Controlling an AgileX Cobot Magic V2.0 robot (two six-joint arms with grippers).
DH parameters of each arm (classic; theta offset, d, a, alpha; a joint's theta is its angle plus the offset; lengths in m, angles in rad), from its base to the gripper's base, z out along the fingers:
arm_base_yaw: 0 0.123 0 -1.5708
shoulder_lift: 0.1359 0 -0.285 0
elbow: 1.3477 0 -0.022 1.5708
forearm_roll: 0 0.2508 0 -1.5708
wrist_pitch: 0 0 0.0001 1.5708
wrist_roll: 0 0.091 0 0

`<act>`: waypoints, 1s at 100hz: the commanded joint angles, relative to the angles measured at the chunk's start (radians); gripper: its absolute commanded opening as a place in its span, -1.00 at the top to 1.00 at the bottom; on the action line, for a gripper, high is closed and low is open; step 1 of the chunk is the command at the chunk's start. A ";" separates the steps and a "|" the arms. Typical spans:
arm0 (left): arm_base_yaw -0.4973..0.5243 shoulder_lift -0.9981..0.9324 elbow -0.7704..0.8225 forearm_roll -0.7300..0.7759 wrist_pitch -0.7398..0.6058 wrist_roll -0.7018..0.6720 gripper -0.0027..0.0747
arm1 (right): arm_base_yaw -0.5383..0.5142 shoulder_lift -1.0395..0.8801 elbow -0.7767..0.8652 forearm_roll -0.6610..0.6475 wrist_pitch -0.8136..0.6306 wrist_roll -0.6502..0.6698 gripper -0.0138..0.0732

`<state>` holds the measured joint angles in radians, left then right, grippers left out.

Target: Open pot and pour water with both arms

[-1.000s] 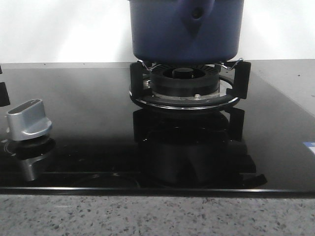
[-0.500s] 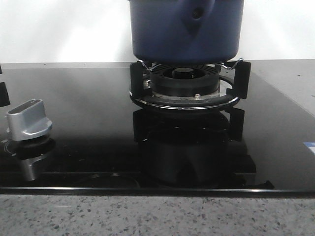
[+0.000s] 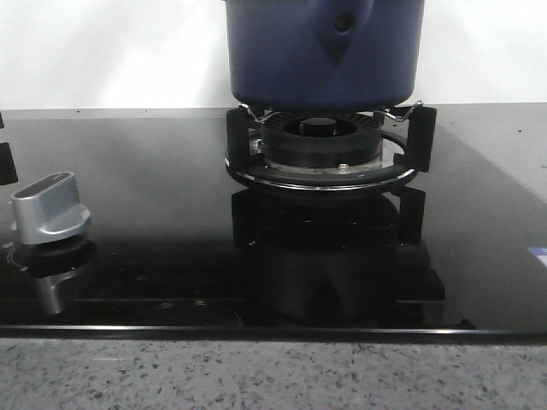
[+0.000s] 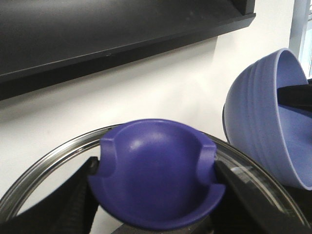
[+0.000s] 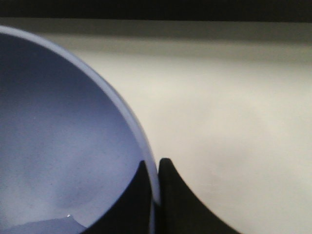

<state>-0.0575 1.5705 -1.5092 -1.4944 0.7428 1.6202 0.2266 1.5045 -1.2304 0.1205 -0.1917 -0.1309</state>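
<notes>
Dark blue pot, blk grate, silver knob, ribbed lavender bowl.

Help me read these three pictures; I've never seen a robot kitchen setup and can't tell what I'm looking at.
This is a two-armed robot with three cameras. The front camera looks forward over a black glass stovetop: a dark blue pot sits on a black burner grate, with a silver knob on the left. The other two cameras ride on the wrists. The left wrist picture shows the left hand closed around the blue knob of a glass lid, with a pale blue bowl beside it. The right wrist picture shows the right hand pinching that bowl's rim. No arms appear in the front picture.
</notes>
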 commanded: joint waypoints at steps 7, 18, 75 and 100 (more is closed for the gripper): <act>0.002 -0.055 -0.039 -0.088 -0.004 -0.009 0.44 | 0.014 -0.052 -0.027 -0.004 -0.070 -0.003 0.81; 0.002 -0.055 -0.039 -0.088 -0.004 -0.009 0.44 | 0.033 -0.052 0.001 -0.004 -0.138 -0.003 0.81; 0.002 -0.055 -0.039 -0.088 -0.004 -0.009 0.44 | 0.062 -0.048 0.284 -0.050 -0.820 -0.003 0.81; 0.002 -0.055 -0.039 -0.088 -0.002 -0.009 0.44 | 0.062 -0.048 0.284 -0.067 -0.830 -0.003 0.81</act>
<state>-0.0575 1.5705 -1.5092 -1.4944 0.7428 1.6202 0.2865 1.5034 -0.9188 0.0668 -0.9241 -0.1309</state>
